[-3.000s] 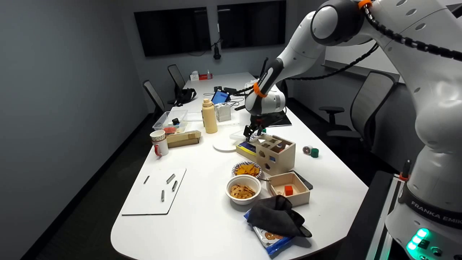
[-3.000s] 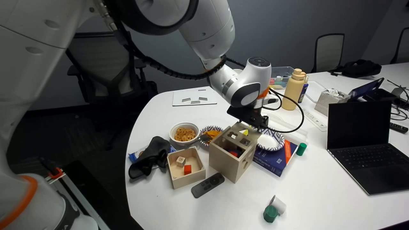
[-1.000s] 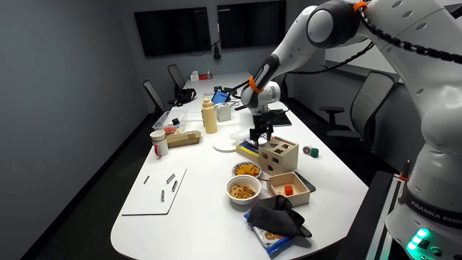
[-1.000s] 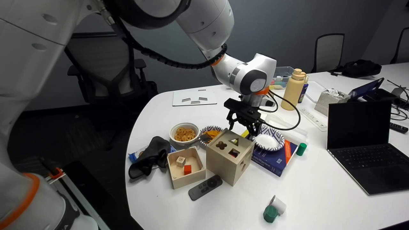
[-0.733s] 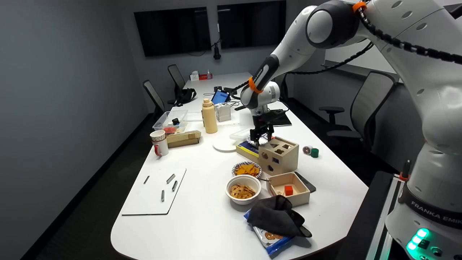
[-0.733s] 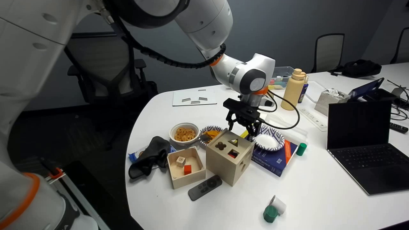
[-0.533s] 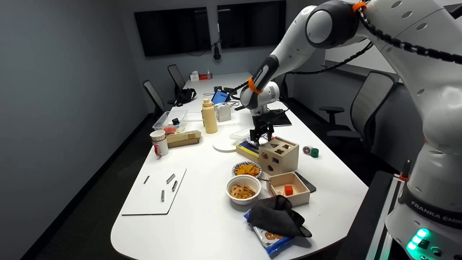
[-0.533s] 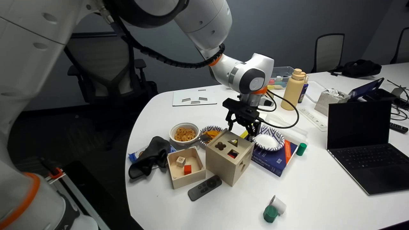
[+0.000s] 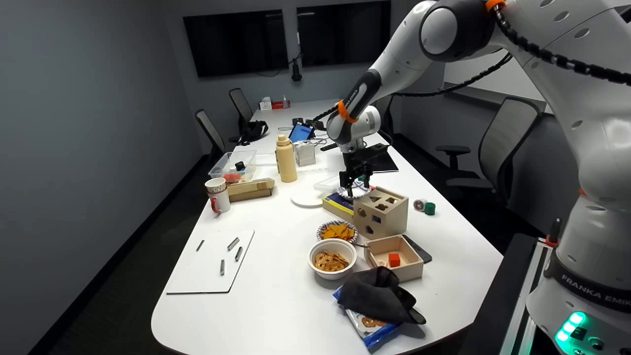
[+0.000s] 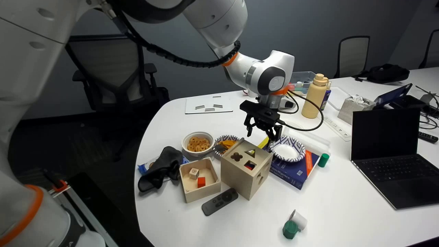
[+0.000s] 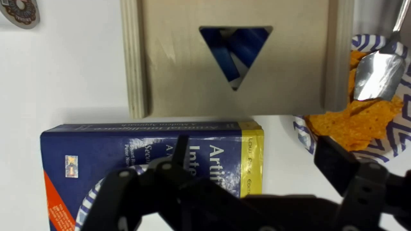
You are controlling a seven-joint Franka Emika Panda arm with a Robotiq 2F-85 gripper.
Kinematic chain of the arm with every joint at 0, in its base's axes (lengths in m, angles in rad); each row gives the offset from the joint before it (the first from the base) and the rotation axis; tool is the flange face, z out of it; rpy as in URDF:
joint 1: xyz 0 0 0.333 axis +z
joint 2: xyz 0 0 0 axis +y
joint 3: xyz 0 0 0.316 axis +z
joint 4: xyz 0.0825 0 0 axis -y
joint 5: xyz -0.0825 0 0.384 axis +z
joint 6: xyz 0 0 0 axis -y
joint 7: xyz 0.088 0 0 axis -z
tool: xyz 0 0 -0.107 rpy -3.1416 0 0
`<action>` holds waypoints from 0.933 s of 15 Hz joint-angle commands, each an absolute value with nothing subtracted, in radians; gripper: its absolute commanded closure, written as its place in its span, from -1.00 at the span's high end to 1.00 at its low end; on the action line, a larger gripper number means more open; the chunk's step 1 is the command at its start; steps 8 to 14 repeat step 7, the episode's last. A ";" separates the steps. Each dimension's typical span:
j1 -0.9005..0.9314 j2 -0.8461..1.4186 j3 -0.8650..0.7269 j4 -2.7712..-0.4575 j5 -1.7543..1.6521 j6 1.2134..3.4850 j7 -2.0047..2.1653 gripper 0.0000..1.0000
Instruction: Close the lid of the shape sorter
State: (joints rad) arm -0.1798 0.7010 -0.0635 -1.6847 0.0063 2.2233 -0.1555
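The closing step looked done, or nearly so; the next move, I judged, called for no grasp, only a lift clear, or at most one light push to seat things fully. In an exterior view the white surface [image 9: 276, 296] spread through the middle and lower frame. Over it the arm [image 9: 404, 59] slanted from the upper right to the centre, its far end turned downward. The shape sorter [image 10: 236, 179] stood upright just below and right of centre in an exterior view; in the wrist view it took the top middle. The lid [image 10: 246, 158] lay flat between the side rails [image 11: 135, 57], covering the sorter's top, its edge about level with the rails' ends. The tool [image 11: 252, 147] hung just past that edge, fingers [image 11: 180, 150] well apart with nothing between, seemingly clear of the lid.
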 commanded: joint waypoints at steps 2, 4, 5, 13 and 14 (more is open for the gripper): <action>-0.146 0.635 -0.085 -1.715 -0.035 2.225 -0.113 1.00; -0.139 0.619 -0.087 -1.721 -0.046 2.225 -0.108 1.00; -0.139 0.614 -0.085 -1.723 -0.047 2.225 -0.110 1.00; -0.136 0.607 -0.084 -1.725 -0.048 2.224 -0.112 1.00; -0.136 0.607 -0.084 -1.725 -0.048 2.224 -0.112 1.00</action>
